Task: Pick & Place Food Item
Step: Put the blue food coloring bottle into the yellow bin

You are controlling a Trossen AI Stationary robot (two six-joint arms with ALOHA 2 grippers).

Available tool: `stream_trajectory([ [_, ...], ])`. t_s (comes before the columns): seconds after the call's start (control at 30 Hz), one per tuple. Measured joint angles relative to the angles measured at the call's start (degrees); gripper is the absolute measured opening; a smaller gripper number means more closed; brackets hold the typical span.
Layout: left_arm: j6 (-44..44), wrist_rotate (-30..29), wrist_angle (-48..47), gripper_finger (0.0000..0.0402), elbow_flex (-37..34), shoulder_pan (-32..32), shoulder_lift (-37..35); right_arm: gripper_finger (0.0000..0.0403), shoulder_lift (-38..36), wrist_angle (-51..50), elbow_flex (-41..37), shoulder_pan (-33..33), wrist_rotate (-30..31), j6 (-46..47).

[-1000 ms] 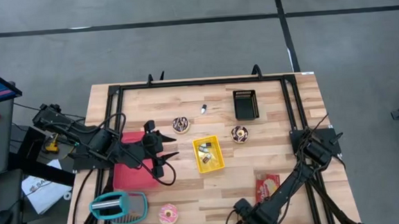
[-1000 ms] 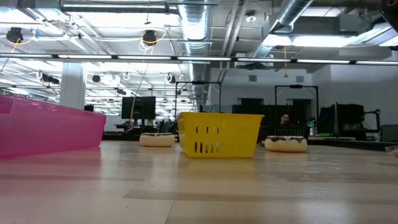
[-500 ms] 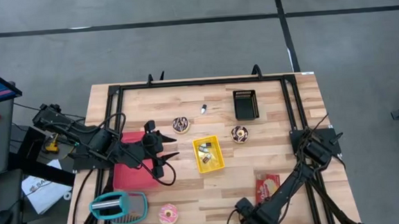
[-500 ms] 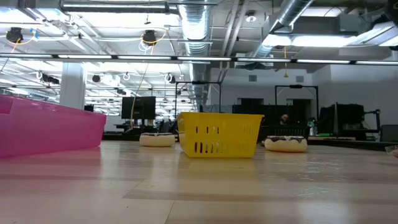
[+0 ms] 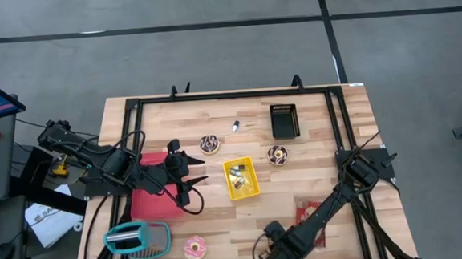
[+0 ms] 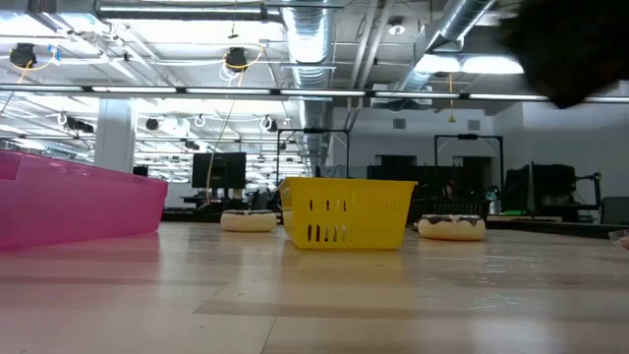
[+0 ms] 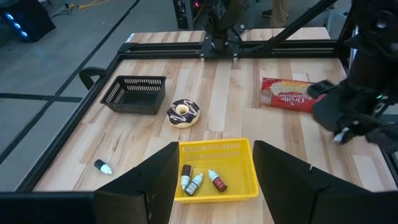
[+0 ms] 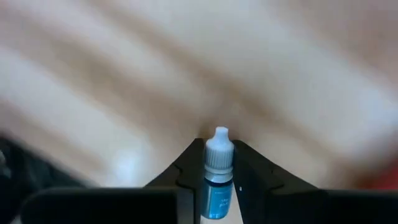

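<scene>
Moved: right pincer [image 5: 269, 252], shifted leftward along the bottom edge of the high view, away from the red snack packet [image 5: 309, 215]. Clamped on: small dropper bottle [image 8: 217, 177], blue body, white cap, upright between the fingers, above the tabletop [image 5: 310, 116] at lower centre. Handling, by judgement: light, rigid, smooth plastic, apt to slip or twist; best held across the body below the cap. Left pincer [image 5: 187, 171]: apart, empty, left of the yellow basket [image 5: 240, 178], mid-frame.
</scene>
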Motion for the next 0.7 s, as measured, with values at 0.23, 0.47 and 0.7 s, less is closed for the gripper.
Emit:
stream_trajectory([
  [0.23, 0.01, 0.86, -0.11, 0.0199, 0.01, 0.00, 0.00, 0.0059, -2.63, -0.74, -0.25, -7.09, 9.93, -6.09],
  [0.47, -0.10, 0.86, -0.28, 0.0199, 0.00, -0.01, 0.00, 0.0059, -9.20, 2.57, -0.12, -15.17, 13.44, -17.90],
  [0.7, 0.04, 0.86, -0.44, 0.0199, -0.01, -0.01, 0.00, 0.0059, -15.28, 2.55, -0.03, -22.41, 19.65, -27.03],
])
